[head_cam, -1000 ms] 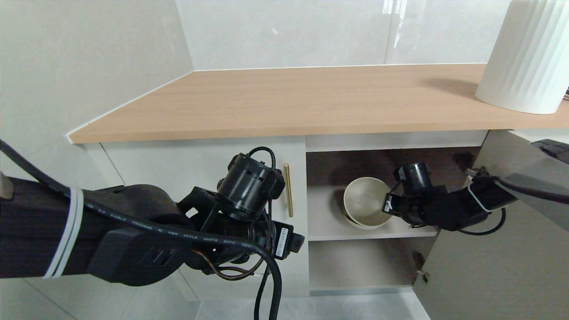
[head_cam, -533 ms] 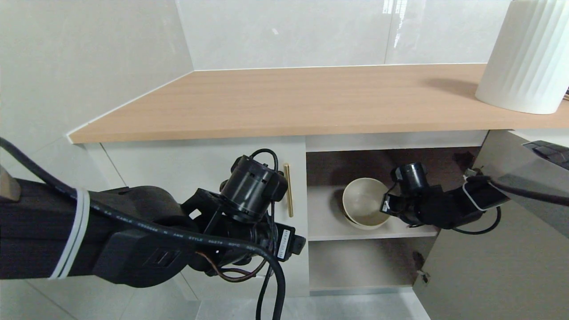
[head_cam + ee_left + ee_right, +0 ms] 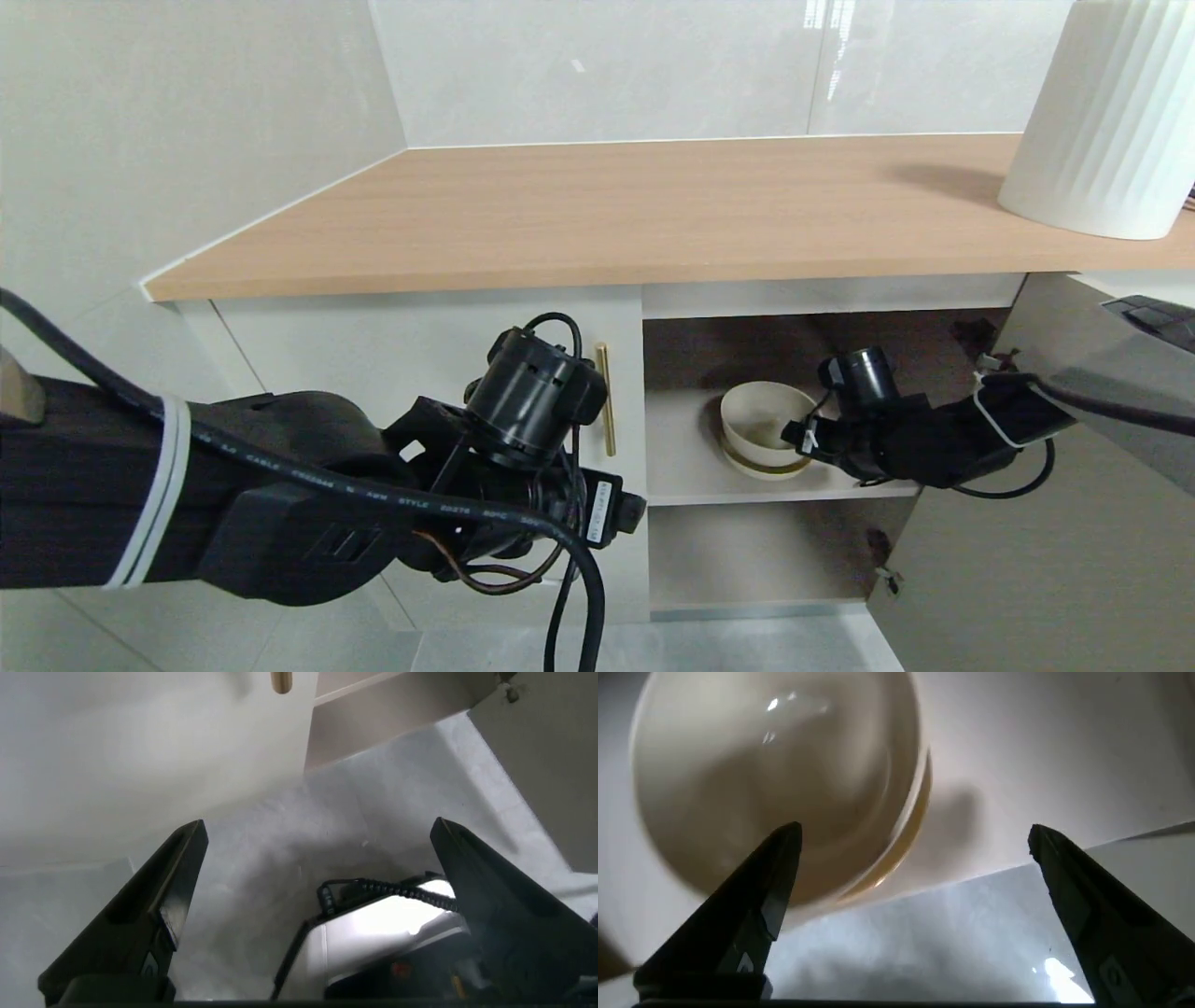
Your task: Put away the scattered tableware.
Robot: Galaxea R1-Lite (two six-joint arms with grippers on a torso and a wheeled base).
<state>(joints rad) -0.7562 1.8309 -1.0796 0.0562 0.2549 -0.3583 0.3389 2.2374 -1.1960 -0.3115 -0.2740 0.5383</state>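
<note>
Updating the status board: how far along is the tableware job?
Done: cream bowl sits on the cabinet's upper shelf, apparently nested in another. In hand: nothing; right claw is open by the bowl, left claw open and empty. Left: withdraw the right arm, likely shut the open cabinet door.

bowl (image 3: 758, 420): cream, glossy | upright, nested in lower bowl (image 3: 761, 466) | on cabinet shelf (image 3: 680, 471)

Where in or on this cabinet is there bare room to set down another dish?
Free: the countertop left of the white vase; the upper shelf between the closed door and the bowls; the visible lower shelf. Crowded: right of the bowls, where the right gripper sits.
</note>
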